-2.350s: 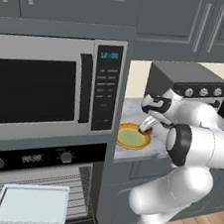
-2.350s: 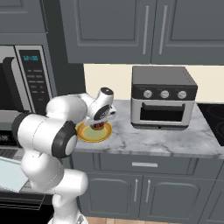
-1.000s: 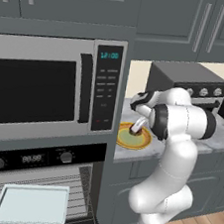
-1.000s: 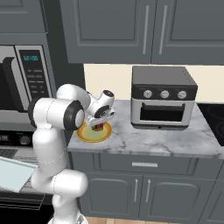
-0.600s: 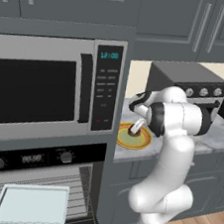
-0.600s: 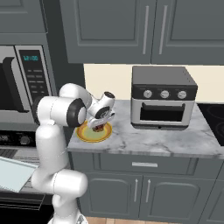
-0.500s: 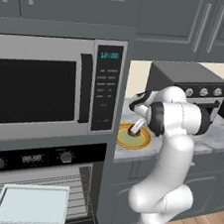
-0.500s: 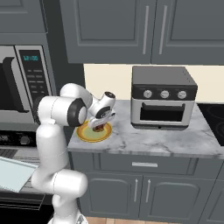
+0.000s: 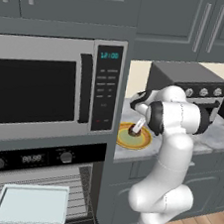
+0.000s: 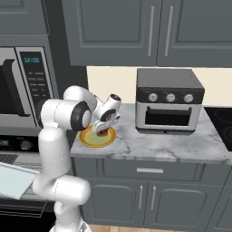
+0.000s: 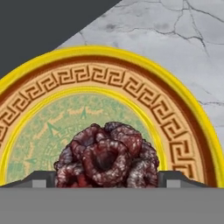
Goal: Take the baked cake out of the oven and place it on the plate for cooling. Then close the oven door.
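The baked cake [image 11: 107,155], small, dark reddish-brown and knobbly, rests on the pale green centre of the plate [image 11: 131,87]. The plate [image 9: 141,144] [image 10: 90,139] with its yellow rim lies on the marble counter just right of the microwave. My gripper [image 9: 134,131] [image 10: 103,130] [image 11: 107,178] points down at the plate, and its two fingertips [image 11: 43,177] stand wide on either side of the cake [image 10: 102,132], open. The oven [image 9: 28,159] below the microwave is open, its wire racks showing. Its door is lowered and mostly below the picture's edge.
A pale blue-grey baking tray [image 9: 29,204] lies on the oven rack. A silver microwave [image 9: 47,85] sits above the oven. A grey toaster oven [image 10: 170,102] stands on the counter [image 10: 172,145] to the right of the plate. Dark cabinets hang overhead.
Since the earliest frames the arm's elbow has swung up and back while the hand stayed over the plate. Over the last second nothing has visibly moved.
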Robot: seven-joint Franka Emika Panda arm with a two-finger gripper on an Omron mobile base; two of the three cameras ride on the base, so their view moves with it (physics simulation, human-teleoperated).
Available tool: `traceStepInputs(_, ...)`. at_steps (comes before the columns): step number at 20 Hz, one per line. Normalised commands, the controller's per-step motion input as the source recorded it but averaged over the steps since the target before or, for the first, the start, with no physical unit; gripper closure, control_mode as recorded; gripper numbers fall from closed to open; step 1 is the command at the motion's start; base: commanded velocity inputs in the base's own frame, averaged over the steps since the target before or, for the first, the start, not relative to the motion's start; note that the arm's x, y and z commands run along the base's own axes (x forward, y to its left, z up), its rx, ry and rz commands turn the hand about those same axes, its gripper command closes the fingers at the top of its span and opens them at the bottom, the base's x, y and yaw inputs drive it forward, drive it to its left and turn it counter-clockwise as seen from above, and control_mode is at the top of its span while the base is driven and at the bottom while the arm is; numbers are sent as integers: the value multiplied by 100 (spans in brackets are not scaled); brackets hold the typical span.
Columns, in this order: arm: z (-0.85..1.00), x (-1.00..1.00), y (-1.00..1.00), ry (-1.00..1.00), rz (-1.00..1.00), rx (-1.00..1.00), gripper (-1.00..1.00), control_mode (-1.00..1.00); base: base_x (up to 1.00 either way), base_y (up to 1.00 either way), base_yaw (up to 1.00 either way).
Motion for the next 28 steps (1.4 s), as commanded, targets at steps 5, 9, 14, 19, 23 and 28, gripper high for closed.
traceStepInputs(5, 0, -7, 0, 0, 0, 0, -100, -100, 0, 0, 0)
traceStepInputs(9, 2, -6, 0, 0, 0, 0, -100, -100, 0, 0, 0)
traceStepInputs(14, 8, -7, 0, 0, 0, 0, -100, -100, 0, 0, 0)
traceStepInputs(19, 17, -4, -8, 0, 0, 0, -100, -100, 0, 0, 0)
traceStepInputs(23, 23, -11, -25, -1, 0, 0, -100, -100, 0, 0, 0)
traceStepInputs(28, 26, -23, -21, -3, 0, 0, -100, -100, 0, 0, 0)
